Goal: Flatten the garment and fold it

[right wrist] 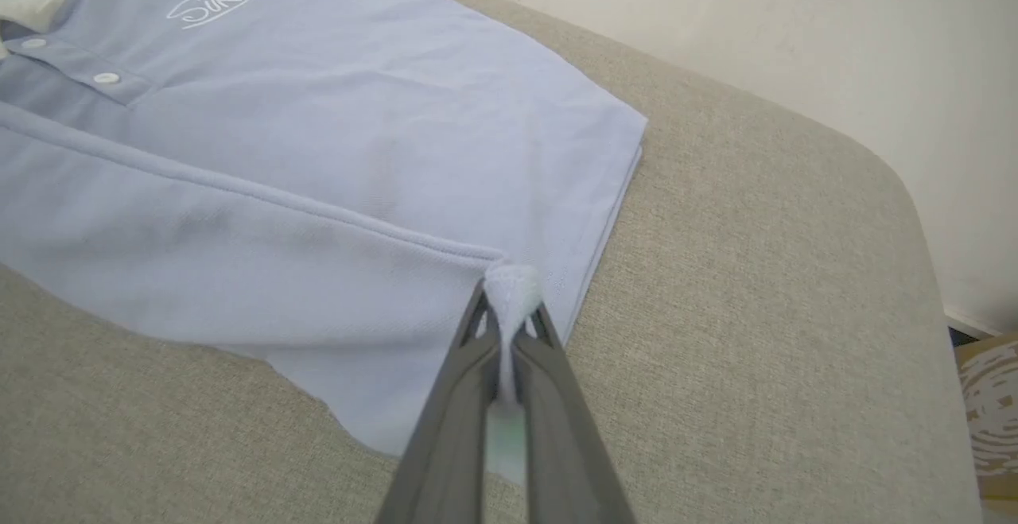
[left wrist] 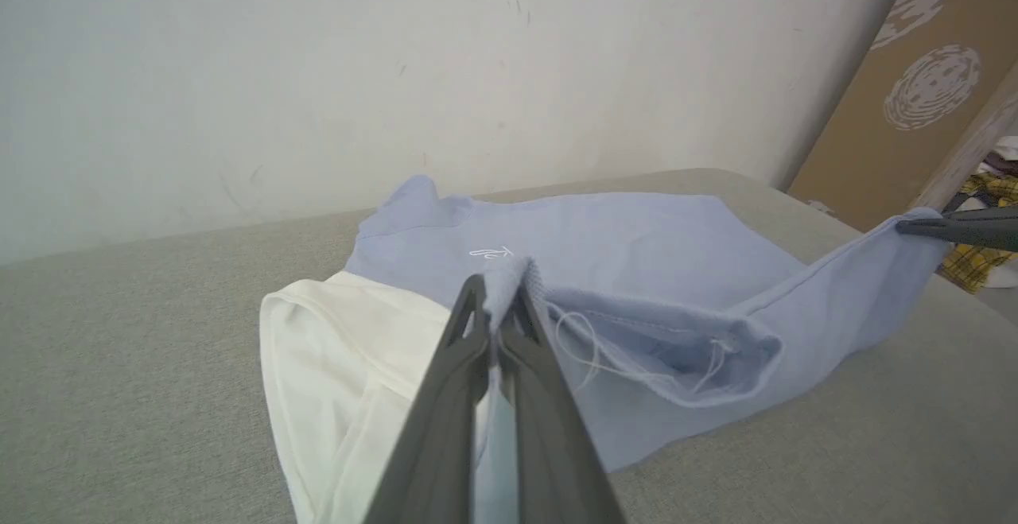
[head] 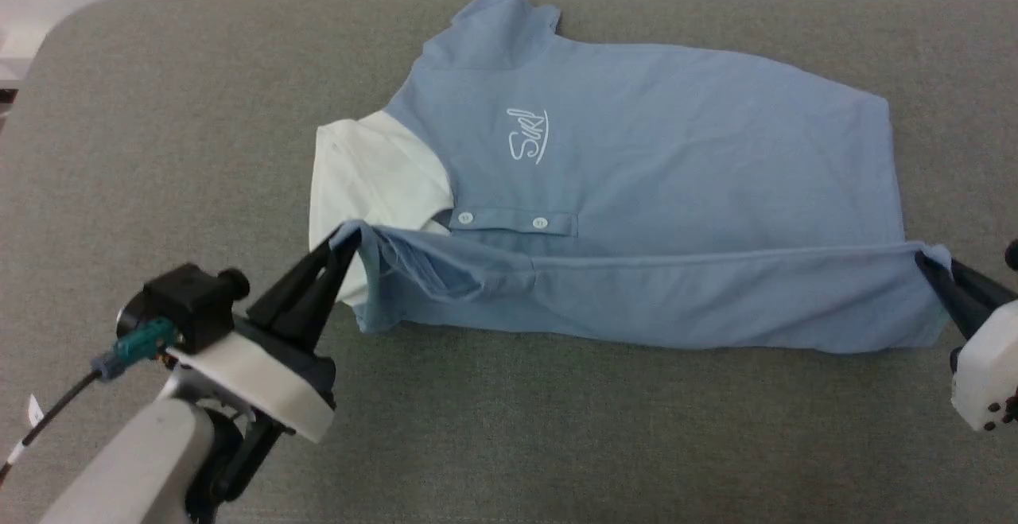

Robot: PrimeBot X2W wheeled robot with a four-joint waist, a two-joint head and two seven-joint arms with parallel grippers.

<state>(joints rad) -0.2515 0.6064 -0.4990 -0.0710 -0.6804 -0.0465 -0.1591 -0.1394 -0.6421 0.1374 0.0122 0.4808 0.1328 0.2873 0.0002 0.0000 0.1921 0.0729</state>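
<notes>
As we look down from the head camera, the light blue polo shirt (head: 676,158) lies sideways on the grey fabric-covered surface (head: 159,150). Its white collar (head: 374,174) is toward our left and its hem toward our right. The far half rests flat, with one short sleeve (head: 501,19) pointing away from us. On the chest we read small white cursive script (head: 527,136), which looks like "Surf" with a stroke beneath it. Two white buttons (head: 466,218) sit on the placket just beside the collar.

Our left gripper (head: 346,239) has its dark fingers pressed together on the shirt's near edge at the shoulder, next to the collar, with a tuft of blue cloth pinched between the tips. Our right gripper (head: 929,260) is likewise clamped on the near corner of the hem. Between the two pinches the near edge is raised off the surface in a taut line, and the cloth below it hangs down to the surface. The near sleeve (head: 445,277) sags in loose folds close to the left gripper, and the left wrist view shows loose white threads at its opening. Behind the surface stands a pale wall (left wrist: 318,71). Beside the wall leans a brown board (left wrist: 875,126) with white swirled prints that we cannot read as words.
</notes>
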